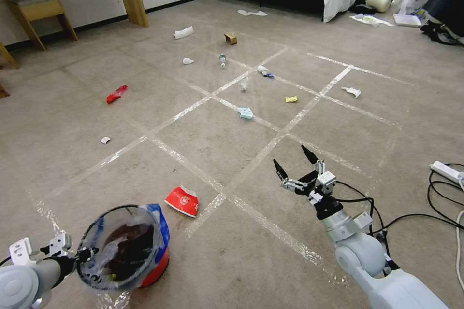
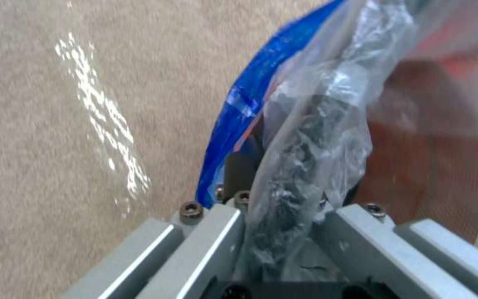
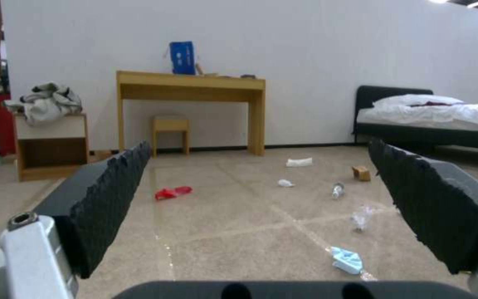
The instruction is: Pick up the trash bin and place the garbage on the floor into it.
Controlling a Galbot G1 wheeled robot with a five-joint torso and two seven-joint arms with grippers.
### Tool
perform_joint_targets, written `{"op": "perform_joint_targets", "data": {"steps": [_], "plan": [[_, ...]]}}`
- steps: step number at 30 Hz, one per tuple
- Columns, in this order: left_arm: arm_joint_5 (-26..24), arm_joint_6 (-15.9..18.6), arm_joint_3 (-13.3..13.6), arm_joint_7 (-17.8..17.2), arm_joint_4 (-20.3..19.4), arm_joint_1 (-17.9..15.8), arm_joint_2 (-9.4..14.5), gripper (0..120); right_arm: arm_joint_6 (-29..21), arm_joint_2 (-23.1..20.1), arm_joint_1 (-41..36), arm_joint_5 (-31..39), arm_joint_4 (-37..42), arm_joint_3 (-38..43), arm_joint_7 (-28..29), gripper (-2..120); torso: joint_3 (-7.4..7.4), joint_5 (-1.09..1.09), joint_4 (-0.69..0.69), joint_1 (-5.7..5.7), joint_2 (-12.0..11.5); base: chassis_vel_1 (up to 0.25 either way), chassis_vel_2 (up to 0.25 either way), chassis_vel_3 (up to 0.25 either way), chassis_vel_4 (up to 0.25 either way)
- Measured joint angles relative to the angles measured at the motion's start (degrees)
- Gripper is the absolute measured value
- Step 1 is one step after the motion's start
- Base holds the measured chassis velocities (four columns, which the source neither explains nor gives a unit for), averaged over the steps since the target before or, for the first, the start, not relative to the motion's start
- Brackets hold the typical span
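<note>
Head view: left gripper (image 1: 77, 254) at the near left, clamped on the rim of the small round red-orange trash bin (image 1: 126, 247) with its clear plastic liner and blue edge; bin looks tilted, mouth toward the camera, low over the beige-brown taped carpet floor (image 1: 217, 140). Left wrist view confirms fingers (image 2: 239, 182) pinched on rim plus liner. Right gripper (image 1: 296, 163) hovers over the carpet, jaws wide, empty. Garbage well scattered: crushed red-white paper bowl (image 1: 182, 201) just beside the bin, light-blue scrap (image 1: 245, 113) and yellow scrap (image 1: 291, 99) further out, red wrapper (image 1: 116, 93), small bottle (image 1: 222, 60), brown carton (image 1: 231, 37), white tissues beyond. Step, as I read it: bin in hand, collecting litter. Next move likely calls for lowering the right gripper onto the bowl, nearest piece.
</note>
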Motion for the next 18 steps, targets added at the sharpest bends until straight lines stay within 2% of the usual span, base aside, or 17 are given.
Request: {"op": "perform_joint_targets", "data": {"steps": [6, 12, 13, 14, 15, 18], "plan": [[-1.06, 0.5, -0.41, -0.88, -0.76, 0.68, -0.37, 0, -0.25, -0.02, 0.04, -0.03, 0.31, -0.37, 0.19, 100, 0.01, -0.06, -0.01, 0.0, -0.01, 0.0, 0.0, 0.0, 0.0], [-2.0, 0.28, -1.27, -2.66, -2.85, 1.61, -1.85, 0, -0.62, -0.02, 1.02, 0.26, 0.34, -0.88, 0.64, 100, 0.02, -0.08, -0.01, 0.01, -0.02, 0.0, 0.0, 0.0, 0.0], [-2.54, 0.15, -1.73, -3.43, -3.82, 2.13, -2.15, 0, -0.71, -0.12, 1.26, 0.61, 0.29, -0.93, 0.64, 100, 0.02, -0.09, -0.02, 0.01, -0.02, 0.0, 0.0, 0.0, 0.0], [-3.16, -0.14, -3.19, -4.55, -6.49, 3.71, -2.61, 0, -0.82, -0.24, 1.9, 1.24, -0.02, -1.13, 0.63, 100, 0.01, 0.0, -0.02, 0.01, -0.02, 0.0, 0.0, 0.0, 0.0], [-3.89, -0.22, -4.29, -5.88, -9.19, 5.09, -3.08, 0, -0.91, -0.24, 2.44, 1.89, -0.31, -1.4, 0.57, 100, 0.01, 0.0, 0.0, 0.01, -0.02, 0.0, 0.0, 0.0, 0.0], [-4.64, -0.48, -5.4, -7.03, -11.1, 5.7, -3.68, 0, -1.06, -0.2, 3.01, 2.41, -0.54, -1.73, 0.51, 100, 0.0, 0.03, -0.01, 0.01, -0.02, 0.0, 0.0, 0.0, 0.0]]}}
